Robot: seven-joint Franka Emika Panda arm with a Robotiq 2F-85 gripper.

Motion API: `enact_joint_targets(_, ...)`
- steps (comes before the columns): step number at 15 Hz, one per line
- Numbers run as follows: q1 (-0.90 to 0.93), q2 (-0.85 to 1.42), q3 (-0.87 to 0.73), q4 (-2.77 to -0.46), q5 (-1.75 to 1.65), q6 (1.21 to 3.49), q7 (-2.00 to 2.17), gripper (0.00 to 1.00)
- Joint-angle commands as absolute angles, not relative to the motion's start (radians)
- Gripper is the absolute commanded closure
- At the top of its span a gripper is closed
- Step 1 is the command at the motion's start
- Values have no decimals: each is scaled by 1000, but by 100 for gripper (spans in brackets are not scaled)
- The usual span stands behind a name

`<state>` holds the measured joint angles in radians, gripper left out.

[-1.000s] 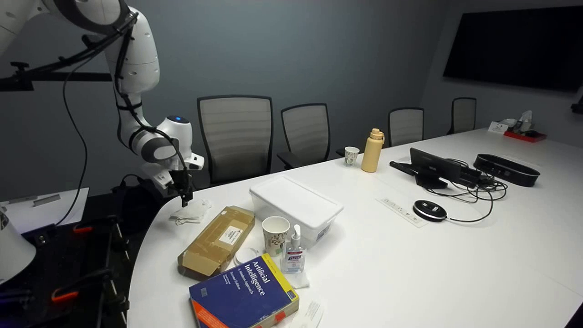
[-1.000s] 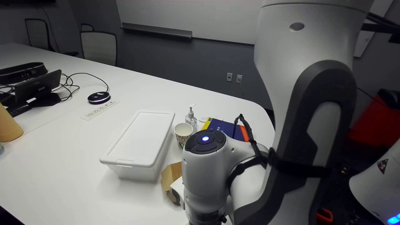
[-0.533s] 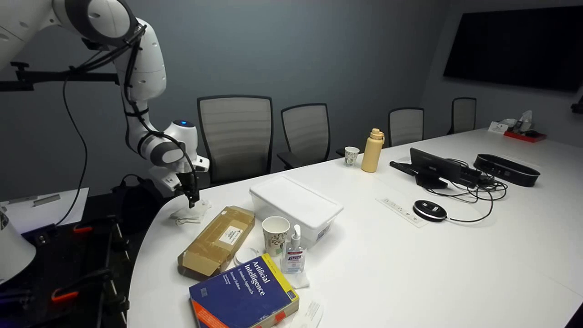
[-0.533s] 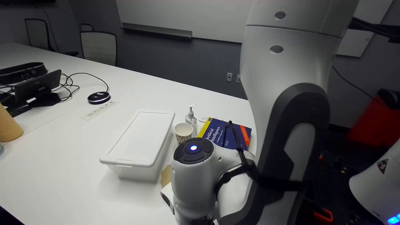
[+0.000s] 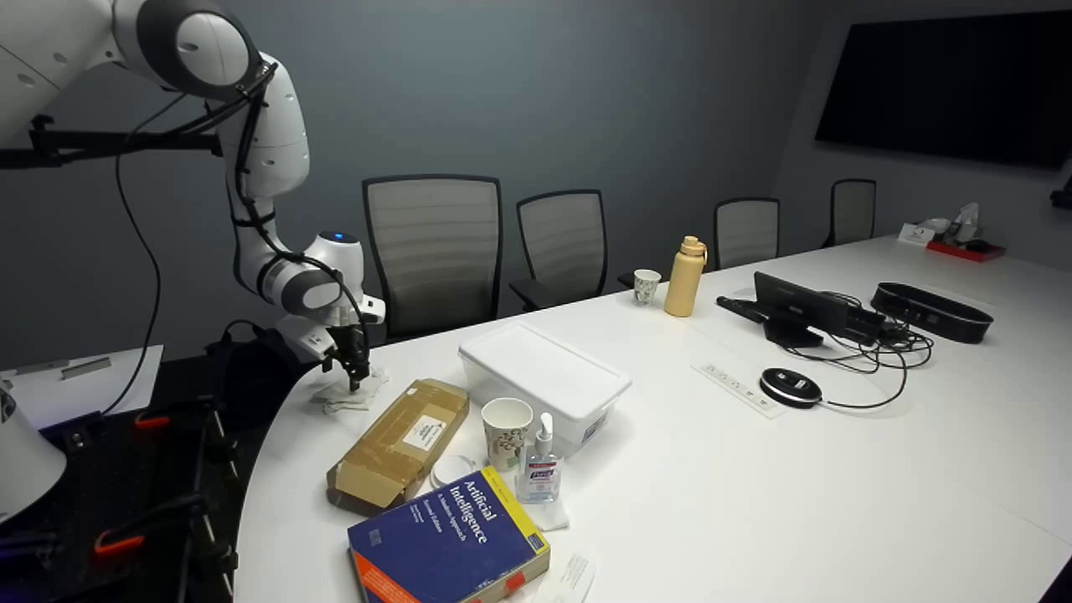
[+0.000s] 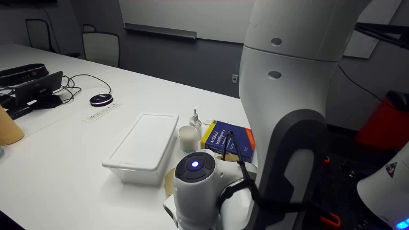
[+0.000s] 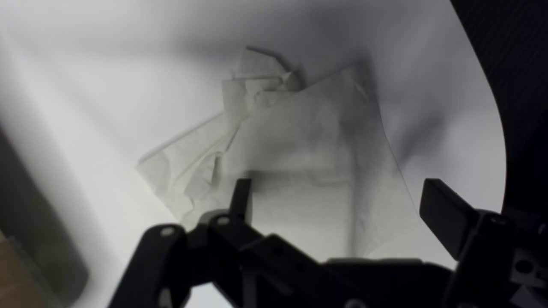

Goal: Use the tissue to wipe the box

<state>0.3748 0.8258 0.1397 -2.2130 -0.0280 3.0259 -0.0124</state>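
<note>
Seemingly at pick-up, with spread, empty jaws over the tissue (image 7: 295,141), left of the box (image 5: 398,445) in an exterior view; should pinch next.

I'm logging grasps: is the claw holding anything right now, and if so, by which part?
Nothing is held: in the wrist view the claw stands open over the tissue.

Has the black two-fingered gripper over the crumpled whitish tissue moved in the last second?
Yes: in an exterior view, the gripper has shifted lower and closer to the unmoved oblong tan cardboard box.
</note>
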Motion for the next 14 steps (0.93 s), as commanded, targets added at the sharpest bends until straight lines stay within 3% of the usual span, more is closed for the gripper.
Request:
enact_joint_targets(1,417,843,108,-2209,-54,3060,10,0)
enact_joint_targets(4,425,851,100,-2214,-62,3064,5,0)
enact_joint_targets(5,431,855,95,-2213,-63,3067,6,17)
enact_joint_targets(6,435,857,92,-2213,-65,3070,7,26)
enact_joint_targets(14,473,860,52,-2205,-65,3083,28,88)
